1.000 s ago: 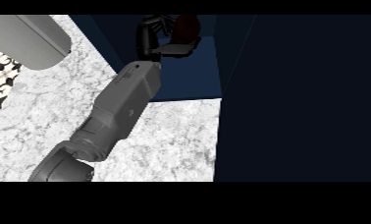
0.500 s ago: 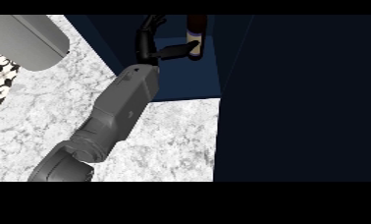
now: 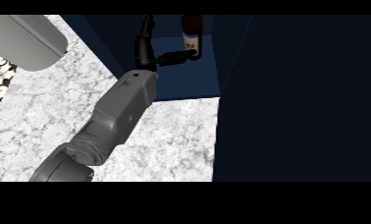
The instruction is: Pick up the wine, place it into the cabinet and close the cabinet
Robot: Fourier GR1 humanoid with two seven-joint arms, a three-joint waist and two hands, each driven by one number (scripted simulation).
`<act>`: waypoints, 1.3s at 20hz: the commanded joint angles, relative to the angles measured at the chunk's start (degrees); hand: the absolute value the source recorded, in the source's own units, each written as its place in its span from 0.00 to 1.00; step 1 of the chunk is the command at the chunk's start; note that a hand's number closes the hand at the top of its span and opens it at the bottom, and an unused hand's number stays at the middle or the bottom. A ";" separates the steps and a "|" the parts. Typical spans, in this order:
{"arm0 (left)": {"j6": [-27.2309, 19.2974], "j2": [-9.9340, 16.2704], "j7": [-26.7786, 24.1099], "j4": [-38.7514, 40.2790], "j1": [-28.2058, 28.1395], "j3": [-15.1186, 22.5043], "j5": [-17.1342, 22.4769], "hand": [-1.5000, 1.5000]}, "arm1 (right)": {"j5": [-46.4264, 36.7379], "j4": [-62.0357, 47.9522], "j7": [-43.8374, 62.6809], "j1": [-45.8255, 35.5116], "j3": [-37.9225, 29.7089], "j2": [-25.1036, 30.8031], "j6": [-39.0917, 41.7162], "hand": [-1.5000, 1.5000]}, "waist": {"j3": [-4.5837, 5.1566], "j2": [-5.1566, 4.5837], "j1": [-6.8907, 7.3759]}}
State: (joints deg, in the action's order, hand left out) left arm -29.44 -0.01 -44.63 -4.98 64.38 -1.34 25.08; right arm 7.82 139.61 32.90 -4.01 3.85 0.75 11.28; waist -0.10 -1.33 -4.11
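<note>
Wine (image 3: 192,35): dark bottle w/ pale label, upright inside the open cabinet (image 3: 185,83), near the back, on the blue floor.
Hand: one black hand (image 3: 156,58) on a grey forearm (image 3: 119,115) reaches into the cabinet from lower left. Which hand it is, can't tell for sure; by position prob. left. Other hand not in view.
Fingers: thumb tip touches the bottle at the label; other fingers point up, straight, apart from it. Not curled round the bottle.
Handling (judgement): glass, so stiff, smooth, prob. slippery, fairly heavy, breakable; tall and narrow, so tips easily.
Where to hold (judgement): round the body at label height, not the neck.
Writing: label has a dark mark, too small to read. No brand legible.
Door (image 3: 290,100): large dark panel at right, open.
Counter (image 3: 167,144): white marble, in front of the cabinet.
</note>
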 commanded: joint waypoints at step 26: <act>10.96 0.01 -4.24 -0.77 -3.59 -1.22 -0.13 0.00 | -0.81 0.95 -0.59 1.11 5.05 -0.73 -3.16 0.00 | 0.17 0.35 0.86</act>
State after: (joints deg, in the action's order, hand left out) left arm -20.17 -0.10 -49.06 -6.09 62.98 -1.65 23.95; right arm 7.95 139.28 33.13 -4.50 6.81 0.27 9.97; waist -0.01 -1.23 -4.23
